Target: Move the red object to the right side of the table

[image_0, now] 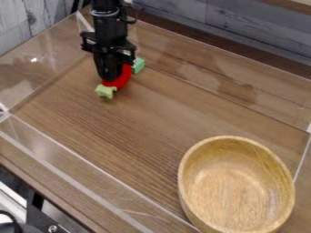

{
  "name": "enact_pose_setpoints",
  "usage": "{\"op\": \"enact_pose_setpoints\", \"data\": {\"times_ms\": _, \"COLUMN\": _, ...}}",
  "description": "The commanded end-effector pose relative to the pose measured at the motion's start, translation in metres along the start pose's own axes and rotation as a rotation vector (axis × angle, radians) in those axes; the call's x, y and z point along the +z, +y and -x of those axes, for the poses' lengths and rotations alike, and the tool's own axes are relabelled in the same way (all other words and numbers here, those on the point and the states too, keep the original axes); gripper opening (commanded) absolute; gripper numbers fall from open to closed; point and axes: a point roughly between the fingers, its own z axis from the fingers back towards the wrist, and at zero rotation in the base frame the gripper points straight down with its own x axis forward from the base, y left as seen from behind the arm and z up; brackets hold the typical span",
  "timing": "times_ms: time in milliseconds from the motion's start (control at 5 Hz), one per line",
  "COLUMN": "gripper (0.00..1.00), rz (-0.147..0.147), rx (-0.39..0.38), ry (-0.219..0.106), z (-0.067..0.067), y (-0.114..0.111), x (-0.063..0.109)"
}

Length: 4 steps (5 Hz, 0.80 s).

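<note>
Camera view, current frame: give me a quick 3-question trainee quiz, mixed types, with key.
1. True or false: the hand is shut on the red object.
2. Multiple choice: where is the wooden bowl in the picture? A) upper left B) lower right C) centre
3. Short answer: what lies right beside the red object, partly hidden by the hand?

Key:
1. True. The fingers close around the red object at the table surface.
2. B.
3. A green block, with another green piece showing below the red object.
</note>
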Motion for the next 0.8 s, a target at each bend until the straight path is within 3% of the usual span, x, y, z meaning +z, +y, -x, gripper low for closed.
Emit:
{"op": "enact_pose_setpoints", "data": {"times_ms": 0, "gripper": 0.0, "rz": -0.029, "rx": -0.007, "ry": -0.086, "z": -0.009, "y": -0.0018, "x": 0.0324}}
{"op": "enact_pose_setpoints", "data": {"times_ms": 600, "gripper": 0.0, "rz": -0.027, "rx": -0.021, "ry": -0.069, "z": -0.0101, "y": -0.0104, "x": 0.0336}}
